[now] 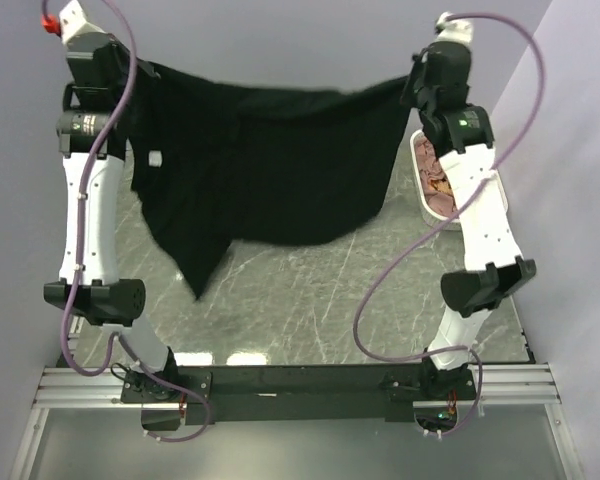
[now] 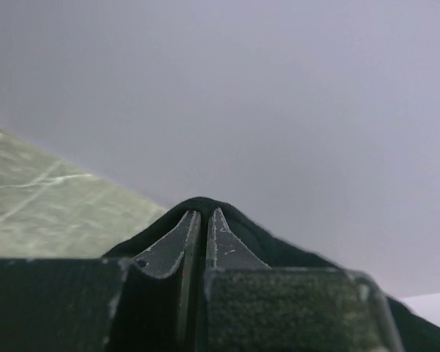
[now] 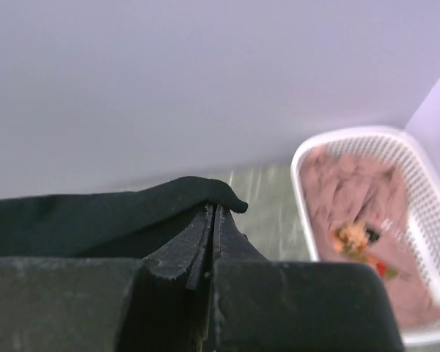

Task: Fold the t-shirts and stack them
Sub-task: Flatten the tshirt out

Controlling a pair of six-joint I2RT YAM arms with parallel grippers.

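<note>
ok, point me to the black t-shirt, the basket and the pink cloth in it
black t-shirt (image 1: 270, 170), top external view, middle of the hanging cloth.
basket (image 3: 345, 136), right wrist view, far white rim.
pink cloth (image 3: 352, 191), right wrist view, plain pink fold inside the basket.

The black t-shirt (image 1: 270, 170) is soft matt cloth, zero sheen. The table (image 1: 310, 290) looks like polished grey-green stone, pretty glossy, with reflections. The basket (image 3: 424, 192) is white plastic lattice, and the pink cloth (image 3: 348, 194) in it is matt too.
</note>
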